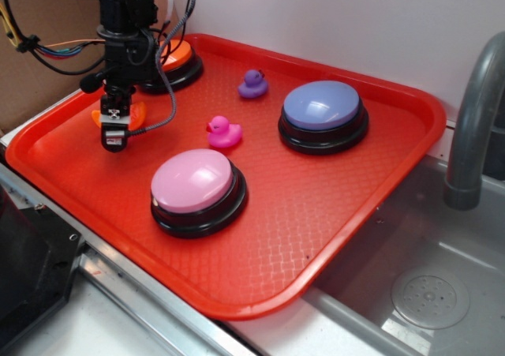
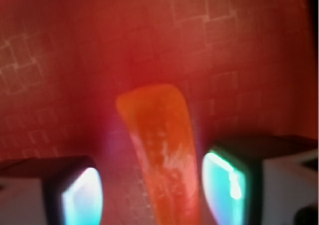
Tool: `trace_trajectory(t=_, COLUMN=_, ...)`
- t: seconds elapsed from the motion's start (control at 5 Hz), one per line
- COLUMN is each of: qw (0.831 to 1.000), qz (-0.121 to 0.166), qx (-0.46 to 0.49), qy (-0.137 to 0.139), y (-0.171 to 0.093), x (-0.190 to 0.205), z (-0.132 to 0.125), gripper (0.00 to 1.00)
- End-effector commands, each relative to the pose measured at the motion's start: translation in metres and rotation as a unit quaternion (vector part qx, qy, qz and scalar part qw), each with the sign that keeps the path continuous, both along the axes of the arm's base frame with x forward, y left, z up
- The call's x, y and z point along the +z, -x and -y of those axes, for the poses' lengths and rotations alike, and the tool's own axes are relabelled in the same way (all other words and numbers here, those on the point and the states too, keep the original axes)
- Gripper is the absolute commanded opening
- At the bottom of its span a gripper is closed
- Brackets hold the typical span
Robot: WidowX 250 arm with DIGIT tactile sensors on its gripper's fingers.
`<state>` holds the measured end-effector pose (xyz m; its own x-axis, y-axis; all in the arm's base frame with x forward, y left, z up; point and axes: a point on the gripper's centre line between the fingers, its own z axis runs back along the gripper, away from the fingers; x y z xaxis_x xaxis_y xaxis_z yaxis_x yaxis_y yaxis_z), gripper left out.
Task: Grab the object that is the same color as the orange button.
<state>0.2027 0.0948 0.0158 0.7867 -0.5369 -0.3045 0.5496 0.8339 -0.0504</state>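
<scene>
Tool (image 2: 152,195) open, pads straddling orange wedge (image 2: 162,155) off-centre, gripping nothing yet. Risk: glossy curve squirting sideways across tray (image 1: 331,214) on closing.

You've got the tray (image 1: 379,206) w/ three buttons (image 1: 197,192) and two ducks (image 1: 223,132) between them; crescent toy (image 1: 136,115) at far-left, gripper (image 1: 115,129) over it.

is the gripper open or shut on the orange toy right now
Open. In the wrist view the gripper has a finger on each side of the orange toy, with a visible gap on the left, so it is not clamped.
</scene>
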Motion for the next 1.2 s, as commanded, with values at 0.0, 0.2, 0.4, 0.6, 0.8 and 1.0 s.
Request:
trace_trajectory(t=0.0, qw=1.000, qz=0.022, qx=0.007, qy=-0.003, y=-0.007, x=0.011, z=0.006, gripper=0.00)
trace_trajectory(t=0.2, qw=0.998, qz=0.037, qx=0.043, qy=0.004, y=-0.007, x=0.029, z=0.012, gripper=0.00)
trace_trajectory(t=0.4, qw=0.987, qz=0.074, qx=0.141, qy=0.006, y=-0.010, x=0.080, z=0.032, gripper=0.00)
trace_trajectory(t=0.6, qw=0.960, qz=0.133, qx=0.243, qy=0.033, y=0.005, x=0.132, z=0.057, gripper=0.00)
trace_trajectory(t=0.8, qw=0.945, qz=0.173, qx=0.270, qy=0.060, y=0.026, x=0.182, z=0.072, gripper=0.00)
trace_trajectory(t=1.0, qw=0.936, qz=0.197, qx=0.279, qy=0.081, y=0.042, x=0.232, z=0.080, gripper=0.00)
